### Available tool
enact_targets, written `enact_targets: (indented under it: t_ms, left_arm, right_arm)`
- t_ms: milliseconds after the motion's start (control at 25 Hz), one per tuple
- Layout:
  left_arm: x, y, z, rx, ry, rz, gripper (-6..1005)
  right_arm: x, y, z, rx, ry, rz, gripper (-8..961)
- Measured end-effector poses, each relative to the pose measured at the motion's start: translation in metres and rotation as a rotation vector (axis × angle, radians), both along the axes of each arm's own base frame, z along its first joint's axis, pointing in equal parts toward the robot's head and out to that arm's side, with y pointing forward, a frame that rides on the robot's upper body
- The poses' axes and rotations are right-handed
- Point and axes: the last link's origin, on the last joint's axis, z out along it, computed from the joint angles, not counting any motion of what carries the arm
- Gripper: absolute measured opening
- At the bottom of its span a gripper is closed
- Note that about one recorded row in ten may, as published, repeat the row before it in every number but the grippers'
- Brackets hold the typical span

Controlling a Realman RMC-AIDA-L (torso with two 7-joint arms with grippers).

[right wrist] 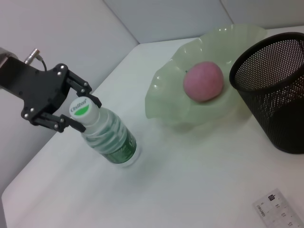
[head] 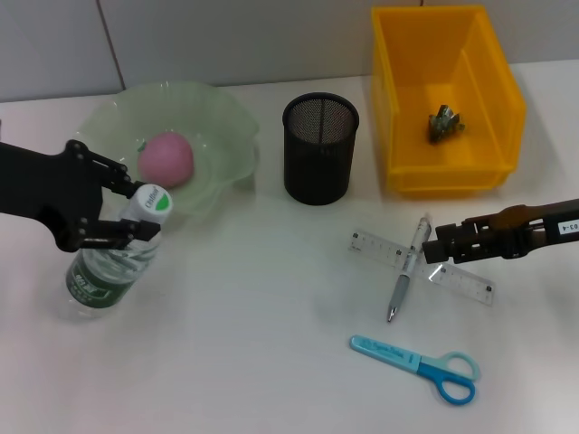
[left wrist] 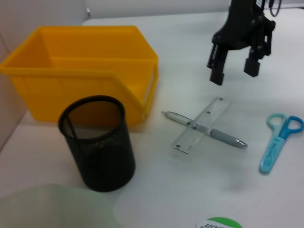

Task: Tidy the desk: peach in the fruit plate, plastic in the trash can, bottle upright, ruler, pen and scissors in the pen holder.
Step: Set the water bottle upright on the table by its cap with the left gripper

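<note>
Already the pink peach [head: 166,159] lies in the green glass plate [head: 226,117], crumpled plastic [head: 444,124] in the yellow bin [head: 493,63], and the left gripper [head: 136,220] pinches the tilted bottle's [head: 113,267] neck; the clear ruler [head: 470,285], grey pen [head: 407,269] and blue scissors [head: 418,363] remain, the first two under the spread right gripper [head: 434,251].

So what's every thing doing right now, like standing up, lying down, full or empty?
peach: in the fruit plate
bottle: tilted, cap on
left gripper: shut on the bottle's neck
pen holder: upright, empty
trash can: holds the crumpled plastic
pen: lying across the ruler
ruler: flat on the desk
scissors: closed, lying flat
right gripper: open, above the ruler
</note>
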Motion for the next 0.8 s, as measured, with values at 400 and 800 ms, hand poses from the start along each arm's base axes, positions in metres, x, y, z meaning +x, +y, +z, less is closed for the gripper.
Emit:
enact_targets:
  t_ms: [400, 800]
  left_arm:
    - [-0.015, -0.001, 0.022, 0.066, -0.088, 0.071, 450]
    - [-0.024, -0.004, 0.030, 0.103, -0.130, 0.124, 463]
  right_arm:
    - [0.000, 0.002, 0.000, 0.009, -0.006, -0.002, 720]
    - [0.001, 0.001, 0.000, 0.009, -0.006, -0.006, 720]
